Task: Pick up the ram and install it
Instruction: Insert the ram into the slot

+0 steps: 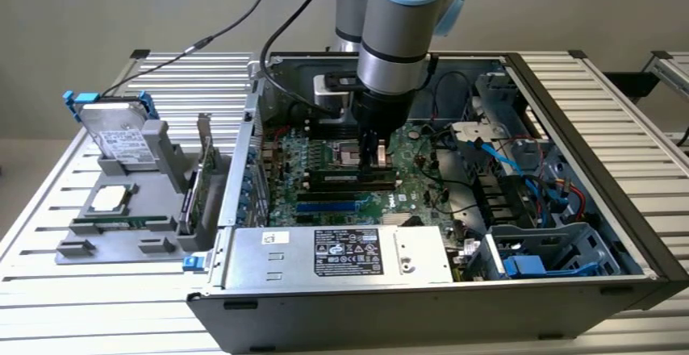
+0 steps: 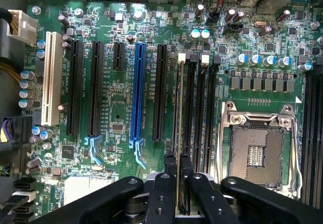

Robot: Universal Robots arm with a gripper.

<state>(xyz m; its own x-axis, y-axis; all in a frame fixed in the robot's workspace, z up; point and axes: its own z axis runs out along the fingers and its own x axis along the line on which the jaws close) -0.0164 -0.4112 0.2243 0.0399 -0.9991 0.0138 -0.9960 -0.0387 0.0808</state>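
- Pickup judged done: gripper (image 1: 377,161) is closed narrow on the ram (image 2: 178,108), one finger on each face, stick seen edge-on in the wrist view
- Ram stands upright and runs along the line of the black slots (image 2: 191,108), just beside the socket (image 2: 260,148); its lower edge looks to be at a slot mouth
- Whether it is fully seated: cannot tell, the latches are too small to read; install judged not yet finished, since the fingers are clamped on the stick
- Arm (image 1: 398,40) reaches straight down into the open case (image 1: 431,315); in the exterior view the gripper sits at about 5 o'clock of the socket
- Board (image 2: 121,32) lies flat in the case; power supply (image 1: 344,252) at 6 o'clock of it, cable bundles and drive cage at 4 o'clock
- Grey fixture (image 1: 119,238) at 9 o'clock of the case holds a hard drive (image 1: 119,137) upright
- Everything rests on a slatted metal table (image 1: 64,290)
- Plain beige wall (image 1: 129,8) at 12 o'clock, nobody about
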